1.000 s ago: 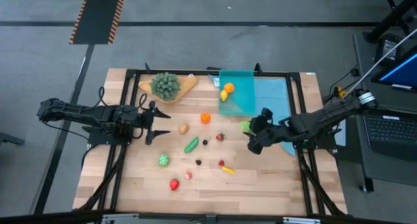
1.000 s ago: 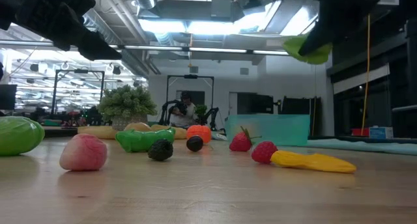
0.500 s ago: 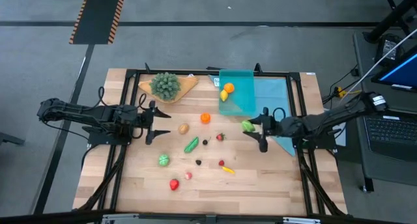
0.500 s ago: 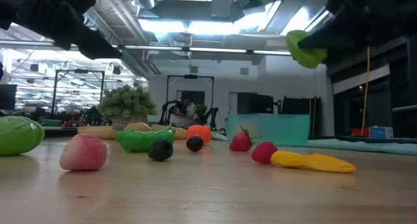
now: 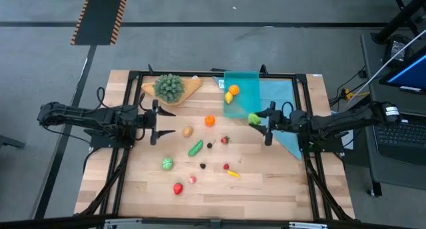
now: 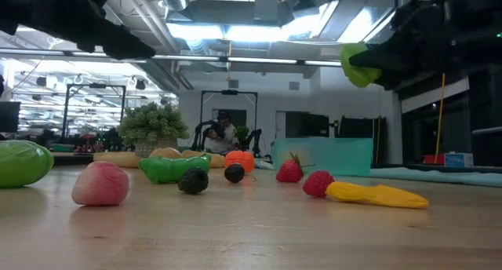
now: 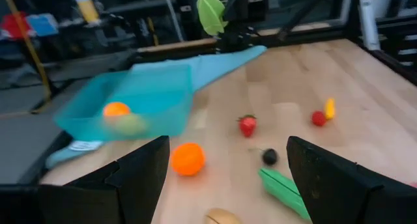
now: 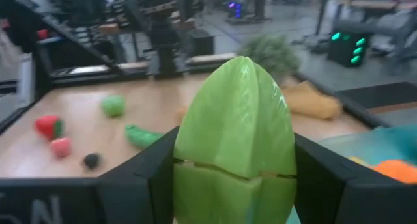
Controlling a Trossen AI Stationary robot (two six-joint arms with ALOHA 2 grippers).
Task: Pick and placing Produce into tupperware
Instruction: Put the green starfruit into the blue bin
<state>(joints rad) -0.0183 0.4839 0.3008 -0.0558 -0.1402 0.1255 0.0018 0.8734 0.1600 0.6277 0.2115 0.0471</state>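
My right gripper (image 5: 263,124) is shut on a light green leafy produce piece (image 5: 253,118), held high above the table (image 6: 357,64) just off the near edge of the teal tupperware (image 5: 247,104). An orange piece (image 5: 234,90) and a yellow piece (image 5: 228,97) lie in the tupperware. Several more produce pieces lie on the wood, among them an orange one (image 5: 210,120), a long green one (image 5: 195,148) and a red one (image 5: 178,188). At the table's left, my left gripper (image 5: 160,124) hangs open with nothing between its fingers (image 7: 130,178). My right gripper pinches the green piece by its two opposite sides (image 8: 189,165) between its two fingers (image 8: 140,178). The fingers lie level and come from the table's right side. The piece is lifted clear of the table and sticks out past the fingers, its pointed end up (image 8: 244,61).
A light-blue cloth (image 5: 279,99) lies under and to the right of the tupperware. A bushy green plant (image 5: 169,87) on a tan board stands at the far left. Black frame rails (image 5: 200,74) run along the table's edges. Bare wood lies near the front edge.
My right gripper has tipped from slanting down to level. It has carried the green piece toward the far edge, closer to the tupperware, still well above the table. My left gripper has turned a little in place.
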